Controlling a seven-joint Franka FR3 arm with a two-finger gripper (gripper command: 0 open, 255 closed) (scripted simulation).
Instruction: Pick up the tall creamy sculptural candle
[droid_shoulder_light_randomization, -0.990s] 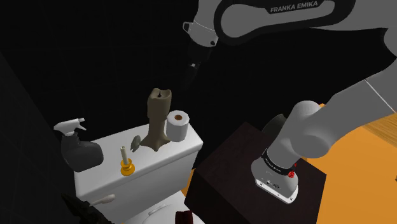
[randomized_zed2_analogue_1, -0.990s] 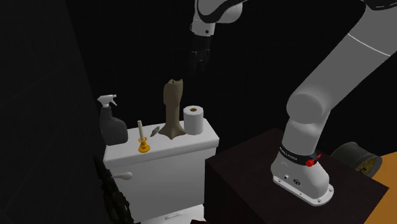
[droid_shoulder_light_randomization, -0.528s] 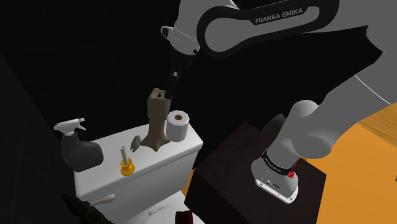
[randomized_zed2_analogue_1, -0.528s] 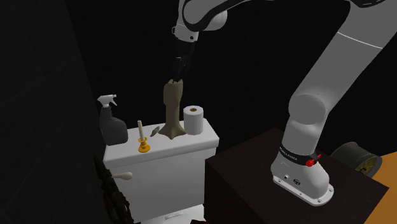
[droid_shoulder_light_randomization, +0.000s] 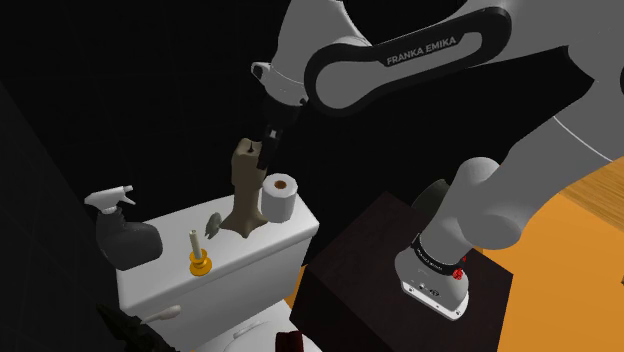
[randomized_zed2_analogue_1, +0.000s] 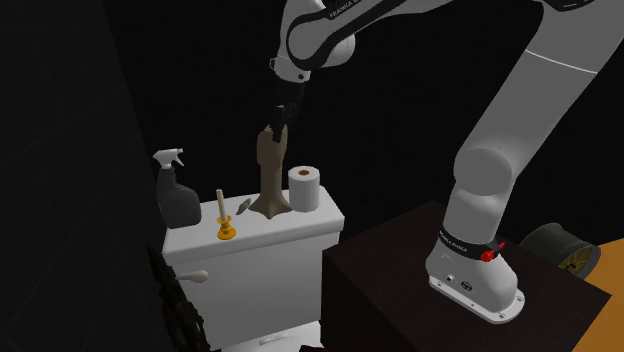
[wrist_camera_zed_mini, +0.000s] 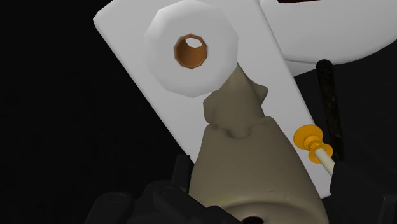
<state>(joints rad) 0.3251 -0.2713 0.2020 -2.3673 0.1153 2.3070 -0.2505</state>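
The tall beige sculptural candle (droid_shoulder_light_randomization: 243, 195) (randomized_zed2_analogue_1: 270, 175) stands upright on the white toilet tank lid (droid_shoulder_light_randomization: 290, 232) (randomized_zed2_analogue_1: 300, 222), between a small taper and a toilet roll. My black gripper (droid_shoulder_light_randomization: 265, 155) (randomized_zed2_analogue_1: 277, 122) has come down onto the candle's top end. In the wrist view the candle (wrist_camera_zed_mini: 254, 159) rises between the fingers; the left finger (wrist_camera_zed_mini: 146, 200) stands close beside it. The fingers are apart, open around the candle's top.
A toilet roll (droid_shoulder_light_randomization: 281, 197) (randomized_zed2_analogue_1: 304, 188) (wrist_camera_zed_mini: 191, 48) stands right beside the candle. A thin taper in an orange holder (droid_shoulder_light_randomization: 199, 255) (randomized_zed2_analogue_1: 226, 222) (wrist_camera_zed_mini: 312, 140), a small grey piece (droid_shoulder_light_randomization: 212, 222) and a dark spray bottle (droid_shoulder_light_randomization: 125, 235) (randomized_zed2_analogue_1: 176, 197) share the lid. Black area lies behind.
The arm swung toward the shoulder view's left and lowered. The gripper went from above the toilet roll side down onto the candle's top. The candle has not moved.
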